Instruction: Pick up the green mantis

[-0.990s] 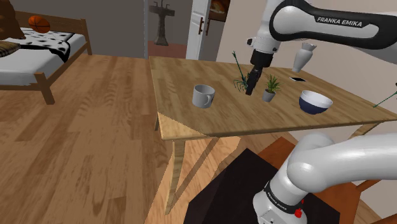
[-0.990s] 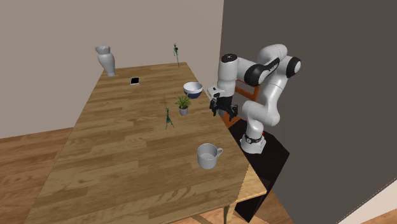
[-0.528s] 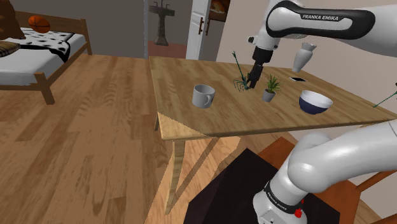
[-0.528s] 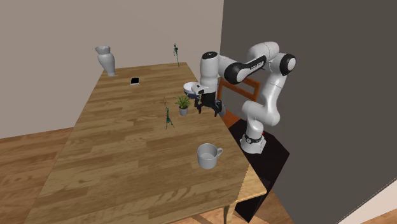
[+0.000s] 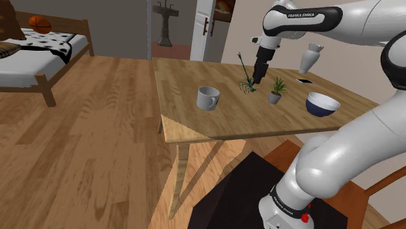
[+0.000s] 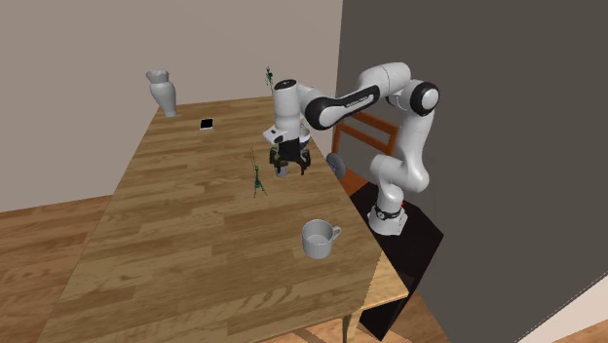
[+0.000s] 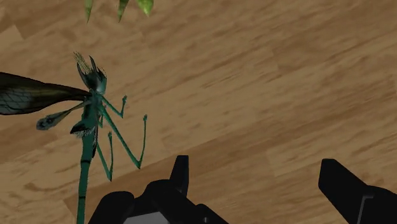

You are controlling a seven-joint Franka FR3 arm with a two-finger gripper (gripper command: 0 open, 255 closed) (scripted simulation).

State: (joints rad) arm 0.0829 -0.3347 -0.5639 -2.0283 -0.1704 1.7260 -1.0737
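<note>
Item: green mantis (image 5: 244,77), one, upright on the wooden table (image 5: 189,110). In the shoulder view it stood between the white mug (image 5: 208,98) and the small potted plant (image 5: 276,90), a little farther back than either. Build, as you saw it from the wrist: a long thin stem-like body, spindly legs splayed outward, and dark veined wings trailing off to one side. Handling, by judgement: very light, stiff but slender, and likely to tip or skate on the wood if you nudged it. The legs and wings looked too fine to bear a pinch. Best hold, by judgement: across the narrow body below the head, fingers closing on either side of the stem. Tool: your gripper (image 7: 254,175) hung just above the table with its fingers spread and nothing between them. The mantis stood outside the gap, just beside one finger (image 7: 180,170). You needed a sideways shift to centre it before closing.
</note>
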